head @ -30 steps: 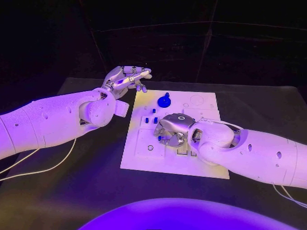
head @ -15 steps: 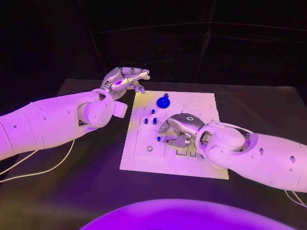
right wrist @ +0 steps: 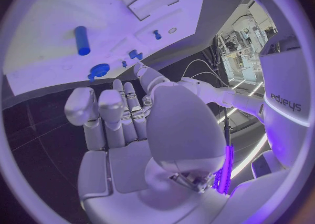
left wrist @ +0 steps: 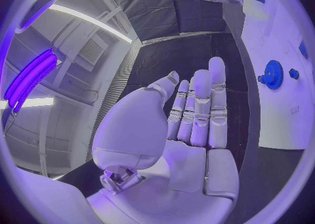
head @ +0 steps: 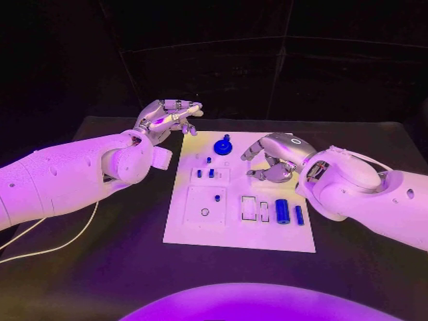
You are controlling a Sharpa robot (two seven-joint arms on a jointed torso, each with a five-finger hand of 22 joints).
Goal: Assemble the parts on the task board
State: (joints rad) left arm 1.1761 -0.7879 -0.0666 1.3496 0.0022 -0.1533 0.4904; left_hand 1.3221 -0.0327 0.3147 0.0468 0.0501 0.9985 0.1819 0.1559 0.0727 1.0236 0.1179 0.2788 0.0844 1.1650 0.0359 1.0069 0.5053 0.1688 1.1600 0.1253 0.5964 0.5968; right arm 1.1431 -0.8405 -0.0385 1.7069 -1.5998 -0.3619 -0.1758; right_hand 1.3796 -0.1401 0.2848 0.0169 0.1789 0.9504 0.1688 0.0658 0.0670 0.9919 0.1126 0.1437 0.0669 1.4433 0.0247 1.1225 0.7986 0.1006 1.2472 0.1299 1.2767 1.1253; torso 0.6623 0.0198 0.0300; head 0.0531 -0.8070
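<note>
Blue gear part lying flat at far edge of task board, blue cylinder lying near-right w/ a slimmer one beside it, right hand above board centre-right, fingers curled, nothing held, left hand off board's far-left corner, fingers apart, empty.

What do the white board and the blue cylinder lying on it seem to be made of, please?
The board looks like matte white plastic: flat, evenly coloured, with crisp cut-out slots. The blue cylinder seems glossy plastic or painted metal, judging by its smooth sheen; the look leaves it open.
</note>
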